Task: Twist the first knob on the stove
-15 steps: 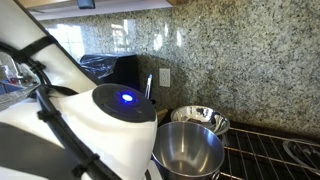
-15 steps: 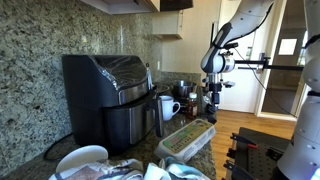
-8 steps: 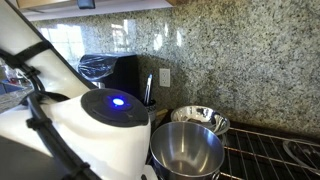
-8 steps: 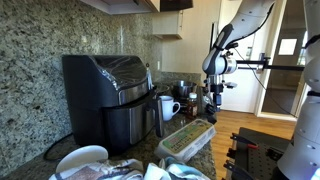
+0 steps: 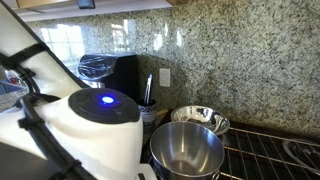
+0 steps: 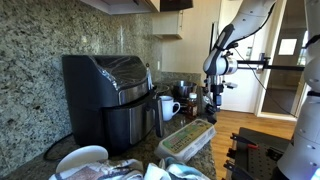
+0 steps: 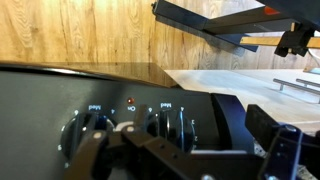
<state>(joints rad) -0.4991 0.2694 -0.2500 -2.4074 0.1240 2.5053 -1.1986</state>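
The stove (image 7: 40, 95) took up the lower part of my wrist view, its dark front facing me. My pincer (image 7: 185, 152) hung spread apart, holding nothing, near it. The leftmost knob (image 7: 85, 127), probably the first, looked hard, stiff and slick. Its axis pointed out toward me, so I judged a pinch across its rim best.
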